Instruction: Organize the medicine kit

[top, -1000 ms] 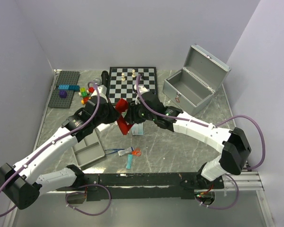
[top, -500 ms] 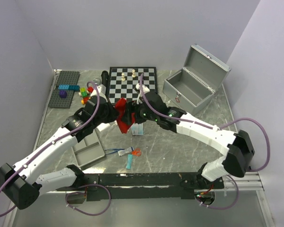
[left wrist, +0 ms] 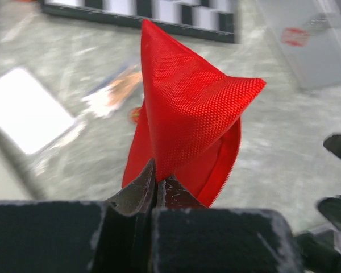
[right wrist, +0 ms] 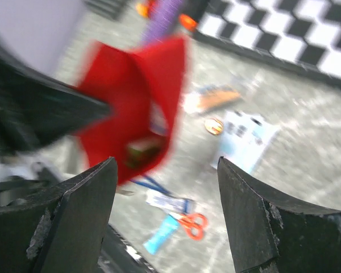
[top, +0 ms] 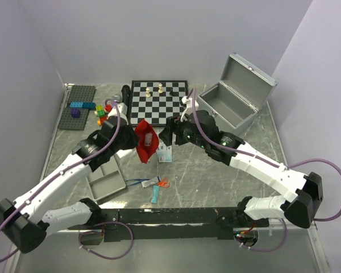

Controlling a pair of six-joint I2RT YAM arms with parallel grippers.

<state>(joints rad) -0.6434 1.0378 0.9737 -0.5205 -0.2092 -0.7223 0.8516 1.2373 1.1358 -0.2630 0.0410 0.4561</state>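
Left end effector (left wrist: 157, 181): pinched shut on a corner of the red pouch (left wrist: 187, 114), which hangs at centre frame
Right end effector (right wrist: 166, 170): wide, empty, just right of the pouch
Medicine kit (top: 227, 111): upper right of the table (top: 216, 176), lid up
Risk: we judge the thin corner grip may slip, dropping the pouch and whatever sits inside

The left arm (top: 62, 176) stretches from its base diagonally forward and to the right. The left gripper (top: 135, 138) is pinched tight on an edge of a red pouch (top: 146, 143), its jaws pressed together. The right arm (top: 261, 168) reaches forward and left from a low, folded elbow. The right gripper (top: 165, 135) faces the left one from close by, fingers spread wide and holding nothing.
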